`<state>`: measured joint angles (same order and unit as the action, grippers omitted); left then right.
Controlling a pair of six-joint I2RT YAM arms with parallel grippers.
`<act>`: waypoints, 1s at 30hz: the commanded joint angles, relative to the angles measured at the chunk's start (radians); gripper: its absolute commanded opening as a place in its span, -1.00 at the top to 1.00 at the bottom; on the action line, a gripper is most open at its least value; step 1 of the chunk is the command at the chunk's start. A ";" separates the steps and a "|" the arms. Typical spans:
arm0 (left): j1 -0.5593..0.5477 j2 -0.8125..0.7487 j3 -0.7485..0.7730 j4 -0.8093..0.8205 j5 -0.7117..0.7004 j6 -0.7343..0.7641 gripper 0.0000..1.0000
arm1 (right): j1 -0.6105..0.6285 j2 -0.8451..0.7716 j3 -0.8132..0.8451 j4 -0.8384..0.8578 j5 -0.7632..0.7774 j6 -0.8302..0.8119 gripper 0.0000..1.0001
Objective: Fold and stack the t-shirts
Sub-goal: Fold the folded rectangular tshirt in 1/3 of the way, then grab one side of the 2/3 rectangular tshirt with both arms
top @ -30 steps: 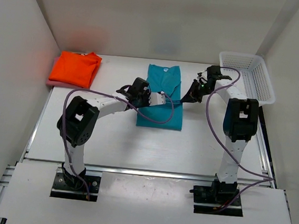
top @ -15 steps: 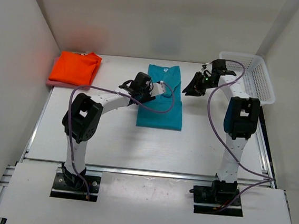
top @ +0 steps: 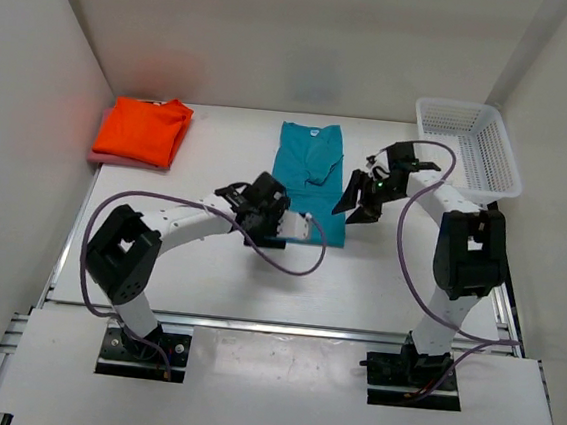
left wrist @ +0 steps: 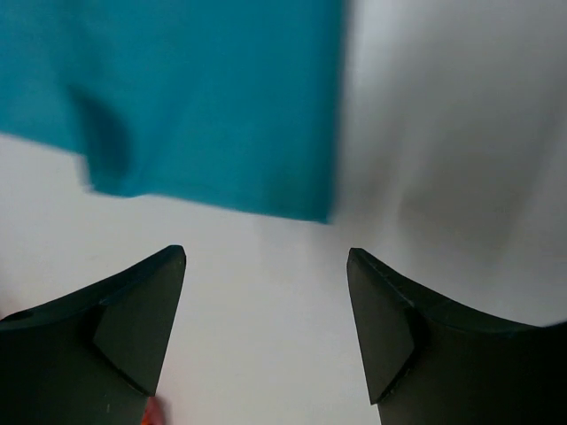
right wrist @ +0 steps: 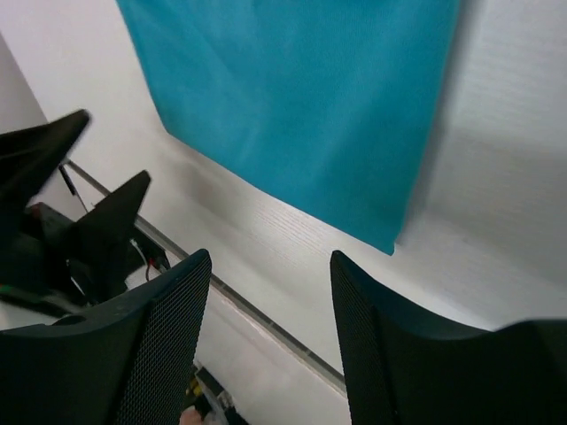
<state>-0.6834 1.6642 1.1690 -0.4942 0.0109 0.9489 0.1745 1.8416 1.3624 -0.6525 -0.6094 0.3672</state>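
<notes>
So the teal t-shirt is lying as one long narrow strip in the middle of the desk, collar end toward the far edge and hem end pointing back at the arms, sleeves already tucked in as far as I can tell. Over in the far left corner the orange t-shirt is folded up and sitting on top of the pink t-shirt, which only peeks out as a thin edge underneath, so that's clearly the stack. The white lattice basket sits in the far right corner with nothing in it that I can see. Both hands are released. The left hand has its fingers spread over bare desk, with the shirt's near corner just past the fingertips. The right hand is spread open too, hovering just off the shirt's right side with only a hem corner ahead of it. Neither is gripping or touching cloth. My read is that we're mid-fold on the last shirt: lengthwise folds done, crosswise fold to go. The next move probably needs each hand to drop onto one of the two hem corners, pinch both layers, and carry that end up toward the collar evenly so the strip doesn't skew. After that it goes onto the orange one in the far left corner.
</notes>
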 commanded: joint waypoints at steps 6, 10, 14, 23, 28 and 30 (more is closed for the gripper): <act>-0.004 0.055 -0.048 -0.058 0.020 0.007 -0.74 | 0.029 0.048 -0.117 0.074 0.011 0.030 -0.26; -0.018 0.052 -0.083 -0.024 0.004 0.030 -0.74 | 0.040 0.051 -0.157 0.080 0.020 0.036 -0.28; -0.031 0.071 -0.117 0.005 -0.009 0.047 -0.71 | 0.034 0.028 -0.213 0.112 0.004 0.059 -0.29; -0.042 0.140 -0.091 0.103 -0.060 0.014 -0.60 | 0.020 0.038 -0.255 0.149 -0.020 0.088 -0.29; -0.045 0.160 -0.101 0.126 -0.085 0.013 -0.25 | 0.026 0.059 -0.255 0.162 -0.030 0.104 -0.29; -0.044 0.164 -0.107 0.128 -0.080 0.017 -0.01 | 0.026 0.067 -0.252 0.160 -0.024 0.107 -0.28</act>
<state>-0.7235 1.8065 1.0752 -0.3733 -0.0700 0.9699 0.1970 1.8919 1.1141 -0.5117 -0.6136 0.4618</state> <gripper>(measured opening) 0.527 0.644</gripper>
